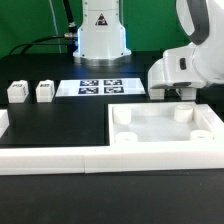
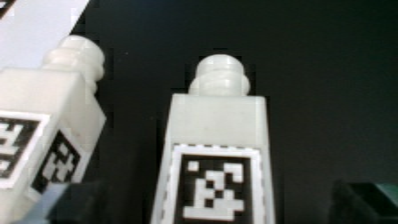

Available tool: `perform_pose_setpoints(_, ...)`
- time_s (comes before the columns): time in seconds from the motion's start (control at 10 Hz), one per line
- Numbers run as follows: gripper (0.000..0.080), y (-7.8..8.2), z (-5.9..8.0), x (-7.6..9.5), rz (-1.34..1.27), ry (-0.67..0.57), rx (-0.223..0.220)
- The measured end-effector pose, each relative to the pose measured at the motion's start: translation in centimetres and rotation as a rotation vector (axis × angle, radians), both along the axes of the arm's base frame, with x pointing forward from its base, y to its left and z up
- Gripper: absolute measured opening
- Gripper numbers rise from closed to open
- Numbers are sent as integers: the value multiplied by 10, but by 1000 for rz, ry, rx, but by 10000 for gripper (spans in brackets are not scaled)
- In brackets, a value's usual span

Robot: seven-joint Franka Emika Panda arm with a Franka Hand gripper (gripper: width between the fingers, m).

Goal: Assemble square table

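Note:
The white square table top [image 1: 165, 128], with a raised rim and round corner sockets, lies at the exterior view's right. Just behind it my gripper [image 1: 181, 92] hangs low over the table. In the wrist view a white leg [image 2: 217, 140] with a black-white tag and a rounded tip lies between my gripper [image 2: 217, 206] jaws. The dark fingertips [image 2: 71, 205] stand apart from its sides, so the gripper is open. A second tagged leg [image 2: 45, 115] lies beside the first. Two more small legs [image 1: 16, 91] [image 1: 44, 91] lie at the exterior view's left.
The marker board [image 1: 100, 87] lies in front of the robot's base [image 1: 100, 35]. A long low white border rail [image 1: 60, 160] runs along the table's front. A white block [image 1: 3, 123] shows at the far left edge.

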State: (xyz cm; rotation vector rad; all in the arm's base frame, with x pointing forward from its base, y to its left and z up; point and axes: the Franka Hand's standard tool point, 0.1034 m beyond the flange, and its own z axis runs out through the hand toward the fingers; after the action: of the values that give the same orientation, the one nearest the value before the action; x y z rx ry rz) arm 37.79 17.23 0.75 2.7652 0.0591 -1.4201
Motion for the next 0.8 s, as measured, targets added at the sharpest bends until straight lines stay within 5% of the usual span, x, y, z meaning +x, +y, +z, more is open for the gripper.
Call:
perform_pose_setpoints(0.1, 503, 0, 0, 0, 0, 0, 0)
perform_pose_setpoints(0.2, 342, 0, 0, 0, 0, 0, 0)
perform_pose_setpoints(0.3, 288, 0, 0, 0, 0, 0, 0)
perform_pose_setpoints(0.8, 289, 0, 0, 0, 0, 0, 0)
